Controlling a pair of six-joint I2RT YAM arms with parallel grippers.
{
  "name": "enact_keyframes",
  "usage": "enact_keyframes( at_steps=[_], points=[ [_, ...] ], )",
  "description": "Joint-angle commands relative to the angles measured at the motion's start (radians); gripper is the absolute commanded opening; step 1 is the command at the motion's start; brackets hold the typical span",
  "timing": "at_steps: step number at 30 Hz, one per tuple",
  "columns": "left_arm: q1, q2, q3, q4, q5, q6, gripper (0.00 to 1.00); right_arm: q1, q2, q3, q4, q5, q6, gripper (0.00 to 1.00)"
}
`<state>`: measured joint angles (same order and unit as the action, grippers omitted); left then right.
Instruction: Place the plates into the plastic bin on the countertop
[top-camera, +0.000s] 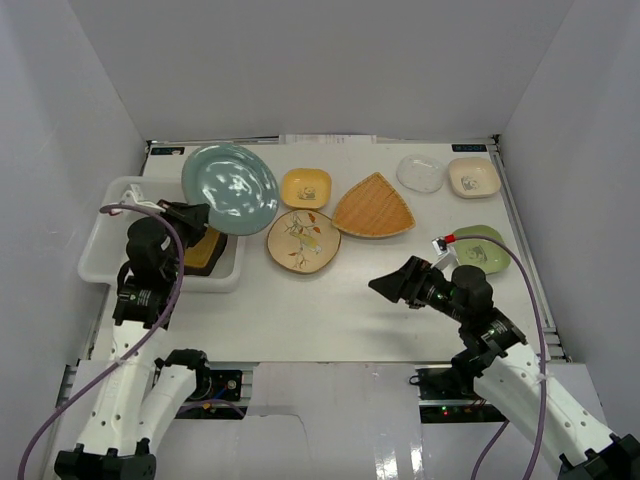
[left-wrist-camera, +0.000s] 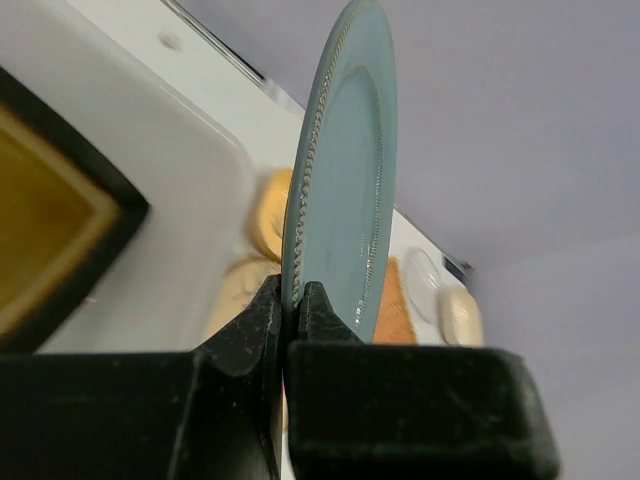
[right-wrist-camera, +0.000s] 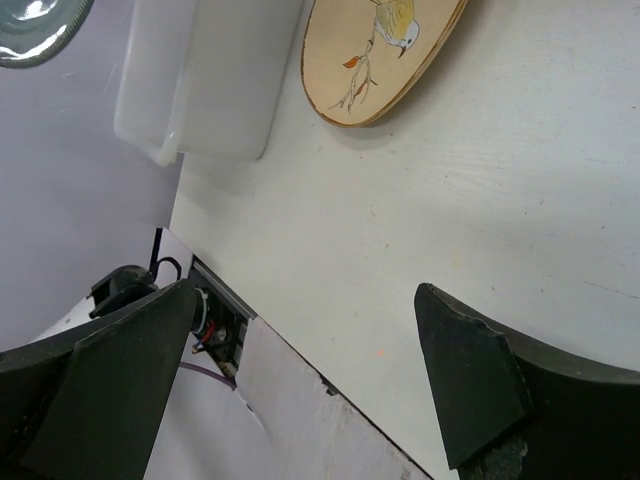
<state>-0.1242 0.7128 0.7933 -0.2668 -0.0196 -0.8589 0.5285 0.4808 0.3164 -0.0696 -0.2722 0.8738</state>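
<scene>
Over the white translucent plastic bin (top-camera: 98, 262), my left tool (top-camera: 203, 217) pinched the teal round plate (top-camera: 230, 188); a dark square amber-centred plate (top-camera: 205, 252) lay inside. Right tool (right-wrist-camera: 305, 300) gaped empty; six dishes (top-camera: 303, 240) waited on the surface (top-camera: 330, 320).

Dark sq plate (top-camera: 208, 256) partly hidden by left end effector (top-camera: 204, 214); floral plate (right-wrist-camera: 385, 55) cut off up top.

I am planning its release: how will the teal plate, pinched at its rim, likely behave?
The teal plate looks rigid and glossy, so it may slip in the left end effector. Pinched only at its rim, it probably tends to pivot. Dropped, it could chip.
</scene>
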Motion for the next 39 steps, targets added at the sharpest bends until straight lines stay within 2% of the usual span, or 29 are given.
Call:
enact_keyframes(
  at_steps=[1,4,10,14,21,30,34,35,37,38,39],
  points=[
    [0.003,-0.070,0.115,-0.021,-0.308,0.092,0.00,0.002,0.016,0.033,-0.012,-0.002,-0.074,0.96],
    [0.001,-0.078,0.116,-0.057,-0.431,0.145,0.00,0.002,0.033,0.026,-0.013,-0.001,-0.097,0.96],
    [0.017,-0.049,0.005,-0.034,-0.488,0.169,0.00,0.002,0.081,0.035,-0.012,-0.016,-0.151,0.96],
    [0.098,-0.021,-0.020,0.023,-0.369,0.153,0.00,0.002,0.088,0.044,-0.018,-0.024,-0.185,0.96],
    [0.334,0.085,-0.034,0.083,-0.140,0.159,0.00,0.002,0.116,0.047,-0.016,-0.048,-0.220,0.96],
    [0.411,0.195,-0.094,0.140,-0.003,0.109,0.00,0.002,0.151,0.058,0.007,-0.053,-0.242,0.95],
    [0.426,0.218,-0.118,0.117,-0.020,0.092,0.00,0.004,0.202,0.040,0.057,-0.093,-0.222,0.95],
    [0.428,0.226,-0.120,0.104,-0.028,0.092,0.09,0.004,0.215,0.035,0.095,-0.091,-0.210,0.95],
    [0.431,0.264,-0.121,0.063,-0.032,0.093,0.20,0.002,0.264,0.012,0.177,-0.076,-0.181,0.93],
    [0.431,0.301,-0.120,0.034,-0.033,0.109,0.33,0.005,0.286,0.004,0.250,-0.070,-0.145,0.92],
    [0.431,0.316,-0.117,0.014,-0.037,0.109,0.39,0.007,0.310,-0.002,0.289,-0.065,-0.127,0.91]
  ],
)
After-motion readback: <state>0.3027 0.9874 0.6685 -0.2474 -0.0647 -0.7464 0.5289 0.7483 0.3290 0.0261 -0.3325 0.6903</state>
